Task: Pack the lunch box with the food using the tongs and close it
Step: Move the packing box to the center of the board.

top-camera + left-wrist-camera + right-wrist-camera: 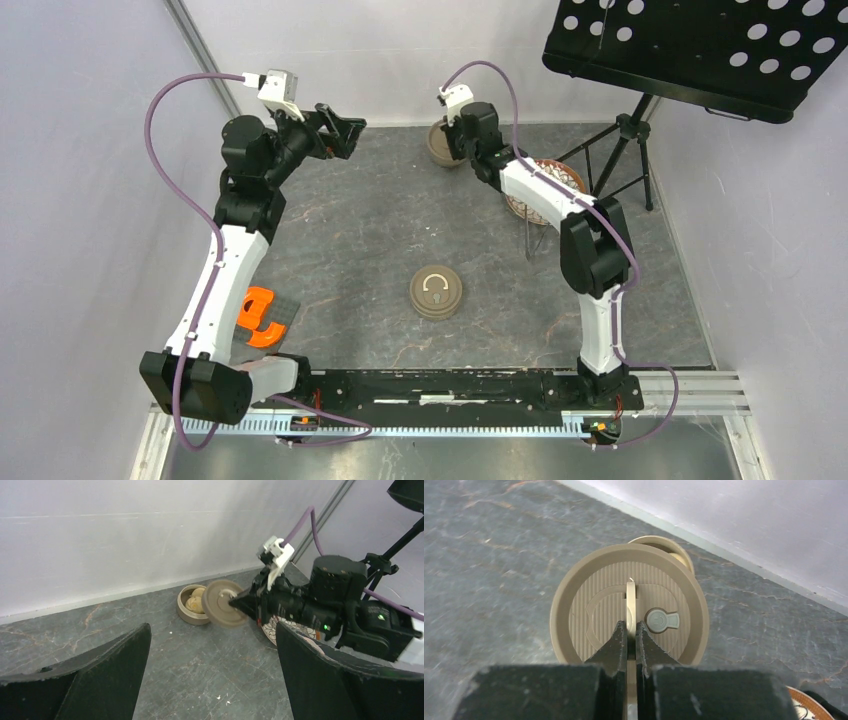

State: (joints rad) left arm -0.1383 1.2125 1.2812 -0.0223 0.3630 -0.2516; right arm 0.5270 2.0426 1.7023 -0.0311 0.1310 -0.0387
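Lunch box (191, 611): round tan tub at the far edge of the table (370, 230), close to the back wall, uncovered. Pale bun-like food (195, 602) is visible inside; orange pieces cannot be made out.

Right gripper (631, 628): jaws pinched tight on the thin raised handle of the tan ribbed lid (629, 610). The lid is off the box and tipped up on edge, just beside the tub on its near side. In the right wrist view the tub rim shows behind the lid's upper edge.

Left gripper (348, 138): jaws spread wide, grasping nothing, raised above the far left of the table, well apart from the box.

Patterned plate (562, 177): right of the box, partly under the right arm.

A second round brown disc (436, 292) lies flat mid-table. An orange object (262, 315) sits by the left arm.
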